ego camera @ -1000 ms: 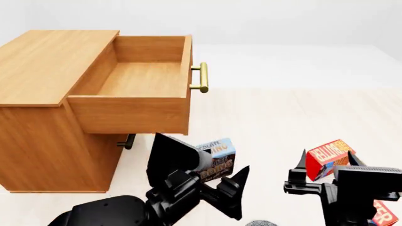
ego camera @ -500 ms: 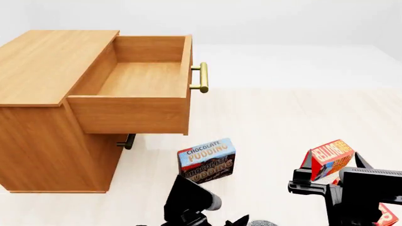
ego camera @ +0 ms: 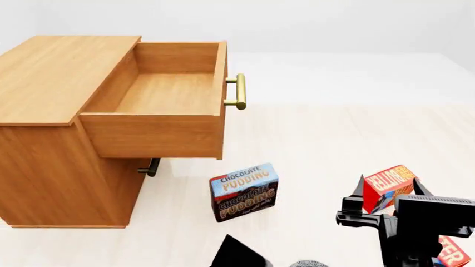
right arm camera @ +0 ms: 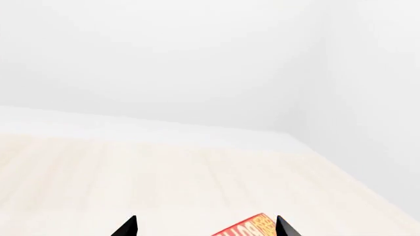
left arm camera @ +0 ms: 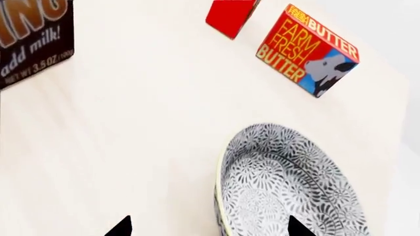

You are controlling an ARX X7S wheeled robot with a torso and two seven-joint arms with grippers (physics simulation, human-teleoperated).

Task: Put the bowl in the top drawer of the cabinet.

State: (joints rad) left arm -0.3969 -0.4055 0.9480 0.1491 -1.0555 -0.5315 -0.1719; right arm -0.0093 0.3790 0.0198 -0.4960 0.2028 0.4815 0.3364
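The left hand (left arm camera: 206, 227) shows in the left wrist view only as 2 dark fingertips at the frame's edge, spread apart and grasping nothing, with the rim of the bowl (left arm camera: 288, 187) lying between them. The bowl sits on the pale floor (left arm camera: 131, 137), its speckled inside facing the camera and its near part cut off by the frame. Well beyond it lie a butter box (left arm camera: 308, 51) and a red box (left arm camera: 229, 15) of which only a corner shows; a dark pudding box (left arm camera: 29, 42) is cropped at another corner. In the head view the cabinet (ego camera: 52, 83) stands at the left with the top drawer (ego camera: 159, 105) pulled out, its brass handle (ego camera: 239, 92) facing right and its inside bare. Below it only a dark bit of the lower drawer's handle (ego camera: 151, 167) peeks out. The pudding box stands on the floor near the cabinet, between the drawer and the arms. The left arm is almost wholly below the frame, and the bowl shows merely as a grey sliver at the bottom edge. The right arm (ego camera: 415, 225) partly hides the red box. In the right wrist view the right hand (right arm camera: 206, 227) shows 2 separated fingertips, released, with a strip of the red box between them.
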